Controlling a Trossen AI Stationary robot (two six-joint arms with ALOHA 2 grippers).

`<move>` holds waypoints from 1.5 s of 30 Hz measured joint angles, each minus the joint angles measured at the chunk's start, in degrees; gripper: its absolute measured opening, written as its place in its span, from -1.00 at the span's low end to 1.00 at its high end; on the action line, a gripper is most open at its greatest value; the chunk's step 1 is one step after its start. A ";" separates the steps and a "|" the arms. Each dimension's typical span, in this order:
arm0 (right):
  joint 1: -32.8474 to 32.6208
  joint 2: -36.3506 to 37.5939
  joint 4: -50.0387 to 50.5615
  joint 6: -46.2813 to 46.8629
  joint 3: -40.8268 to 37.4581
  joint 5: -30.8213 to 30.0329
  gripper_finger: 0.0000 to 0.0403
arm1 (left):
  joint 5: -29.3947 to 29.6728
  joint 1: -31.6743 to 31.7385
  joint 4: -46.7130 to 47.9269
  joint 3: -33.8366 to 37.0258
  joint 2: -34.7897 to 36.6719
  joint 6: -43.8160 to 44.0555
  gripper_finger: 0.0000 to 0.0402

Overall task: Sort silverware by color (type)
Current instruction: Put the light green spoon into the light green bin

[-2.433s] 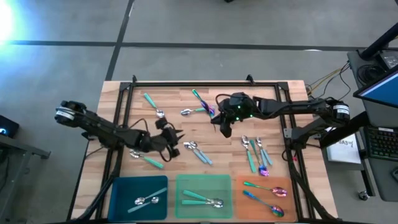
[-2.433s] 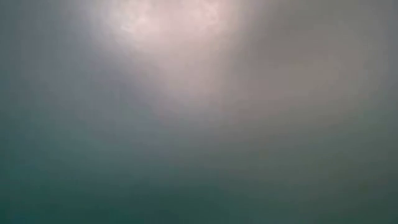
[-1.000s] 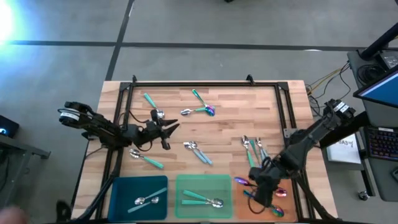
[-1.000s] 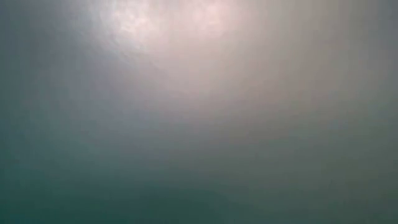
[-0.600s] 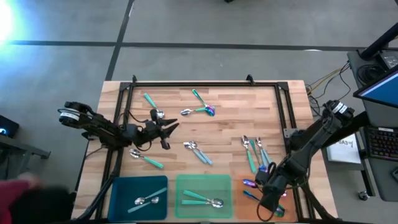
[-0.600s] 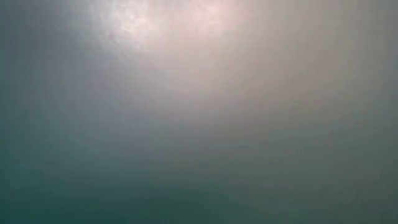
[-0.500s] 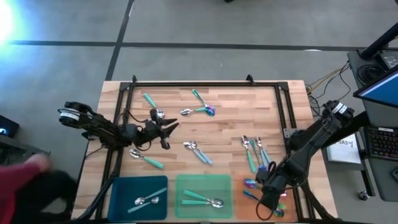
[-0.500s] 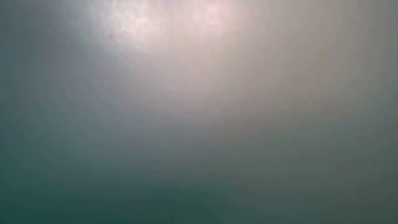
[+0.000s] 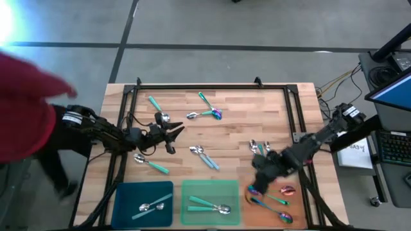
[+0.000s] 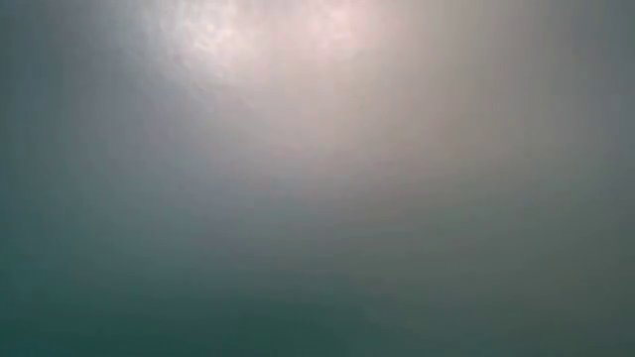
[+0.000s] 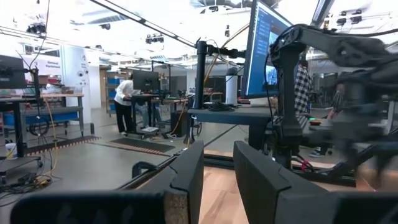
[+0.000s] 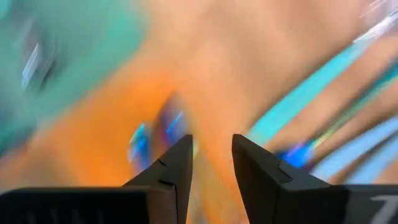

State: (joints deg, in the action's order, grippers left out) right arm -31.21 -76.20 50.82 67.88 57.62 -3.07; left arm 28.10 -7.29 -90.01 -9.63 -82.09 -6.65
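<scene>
Currently, the right arm is seen reaching in from the right edge of the wooden table (image 9: pixel 237 138), stretched low and slanting toward the near side. The right gripper (image 9: pixel 255 174) is held just above the far left corner of the orange tray (image 9: pixel 300 206). In the right wrist view its fingers (image 12: pixel 171 168) are parted by a narrow gap with nothing between them. Three iridescent spoons (image 9: pixel 266 199) are lying on the orange tray, one of them just below the gripper.

The left arm is extended from the left edge over the left half of the table, roughly level. The left gripper (image 9: pixel 174 133) is held above bare wood, its fingers (image 11: pixel 189 176) spread and empty in the left wrist view.

Two pale blue-handled spoons (image 9: pixel 151 206) are lying in the blue tray (image 9: pixel 122 192), and two teal-handled spoons (image 9: pixel 209 205) in the green tray (image 9: pixel 212 187). Loose spoons remain on the table: a teal one (image 9: pixel 156 106) at the far left, a small cluster (image 9: pixel 209 110) at the far centre, one (image 9: pixel 151 164) near the blue tray, two (image 9: pixel 204 156) at centre, and a group (image 9: pixel 263 151) partly hidden by the right arm.

A person in a red sleeve (image 9: pixel 26 106) is seen at the table's left edge. The low view shows only haze.
</scene>
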 joint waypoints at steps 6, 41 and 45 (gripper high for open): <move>11.06 -0.88 2.19 -1.74 -2.61 -7.40 -0.48 | -0.02 0.00 0.02 0.00 0.01 0.81 -0.64; 16.88 -1.92 -14.42 2.64 -19.13 0.36 -0.27 | -0.02 0.02 3.08 0.00 -0.04 1.15 -0.64; 16.90 -1.77 -16.23 1.58 -20.44 0.98 -0.33 | -0.04 0.00 3.08 0.00 -0.04 1.15 -0.64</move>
State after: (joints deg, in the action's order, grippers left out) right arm -14.31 -77.97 34.59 69.46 37.18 -2.09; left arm 28.05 -7.29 -86.94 -9.63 -82.13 -5.50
